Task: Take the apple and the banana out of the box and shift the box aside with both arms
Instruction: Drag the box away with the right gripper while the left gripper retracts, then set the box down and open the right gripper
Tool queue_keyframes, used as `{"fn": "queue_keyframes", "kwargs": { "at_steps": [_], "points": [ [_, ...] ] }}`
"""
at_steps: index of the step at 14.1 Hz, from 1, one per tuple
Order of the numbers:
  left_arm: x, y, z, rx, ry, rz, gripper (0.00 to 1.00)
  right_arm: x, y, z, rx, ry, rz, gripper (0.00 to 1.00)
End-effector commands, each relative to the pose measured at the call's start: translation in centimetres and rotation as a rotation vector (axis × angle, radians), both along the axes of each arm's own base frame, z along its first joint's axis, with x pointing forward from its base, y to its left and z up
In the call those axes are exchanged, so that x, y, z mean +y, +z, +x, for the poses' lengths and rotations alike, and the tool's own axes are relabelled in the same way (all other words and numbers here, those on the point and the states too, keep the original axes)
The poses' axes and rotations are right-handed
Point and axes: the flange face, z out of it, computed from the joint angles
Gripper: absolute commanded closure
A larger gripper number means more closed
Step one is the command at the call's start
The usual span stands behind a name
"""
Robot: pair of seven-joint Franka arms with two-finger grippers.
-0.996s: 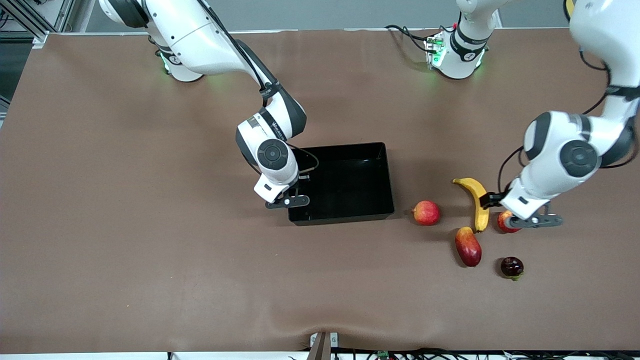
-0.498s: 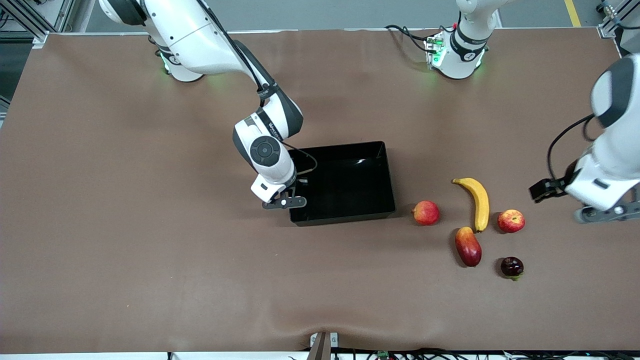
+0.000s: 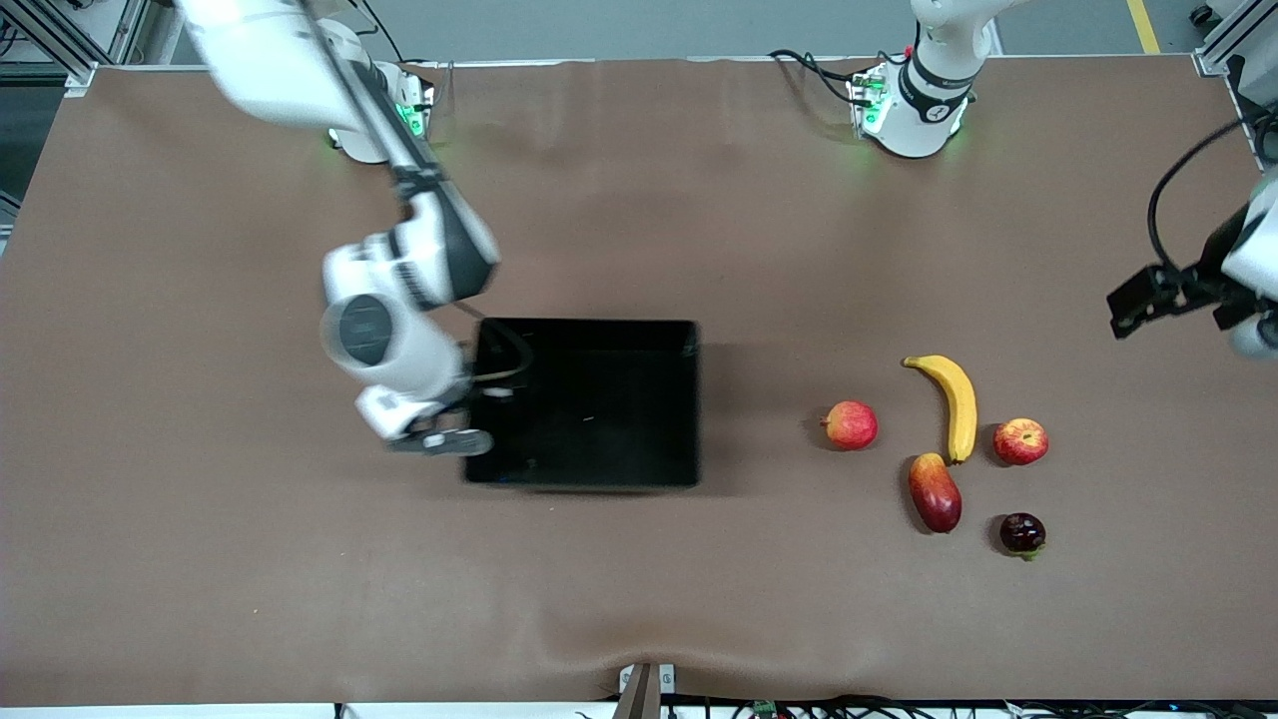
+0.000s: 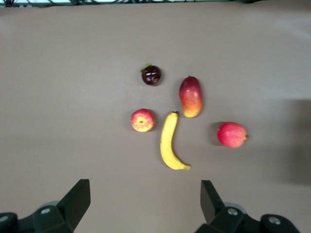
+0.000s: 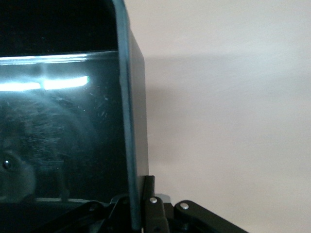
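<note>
The black box is near the middle of the table. My right gripper is shut on the box's wall at the right arm's end; the wall runs up between the right gripper's jaws. The yellow banana and the red apple lie on the table toward the left arm's end. My left gripper is open and empty, raised over the table's edge at the left arm's end. Its wrist view looks down on the banana and the apple.
A pinkish-red round fruit lies between the box and the banana. A red-and-orange mango and a small dark fruit lie nearer to the front camera than the banana and the apple. Bare brown table surrounds them.
My right gripper has carried the box toward the right arm's end of the table. My left gripper has left the apple and pulled away to the table's edge; the apple stays on the table.
</note>
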Motion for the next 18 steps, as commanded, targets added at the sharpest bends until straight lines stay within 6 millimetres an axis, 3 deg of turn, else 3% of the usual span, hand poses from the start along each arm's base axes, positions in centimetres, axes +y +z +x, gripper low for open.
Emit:
{"fn": "queue_keyframes", "kwargs": {
  "at_steps": [1,3,5,8,10,13,18],
  "points": [
    [0.1,2.4,-2.8,0.005,-0.023,-0.014,0.0,-10.6,2.2,1.3,0.0,-0.026,0.023,1.0],
    [0.2,3.0,-4.0,0.035,-0.023,-0.038,0.0,-19.4,1.5,2.3,-0.006,0.038,0.034,1.0],
    [-0.3,3.0,-4.9,0.068,-0.039,-0.045,0.0,-26.4,1.0,2.3,-0.014,0.049,0.042,1.0],
    [-0.9,3.3,-6.5,0.078,-0.049,-0.04,0.0,-33.3,-0.9,1.5,0.012,-0.022,0.047,1.0],
    [-0.5,3.0,-8.0,0.092,-0.045,-0.04,0.0,-36.8,-2.5,0.8,0.029,-0.019,0.054,1.0],
    [-0.1,3.1,-8.7,0.093,-0.034,-0.047,0.0,-39.6,-5.4,0.1,0.053,0.005,0.059,1.0],
    [0.0,1.9,-7.2,0.088,-0.026,-0.055,0.0,-40.1,-8.1,0.4,0.038,-0.033,0.044,1.0]
  ]
}}
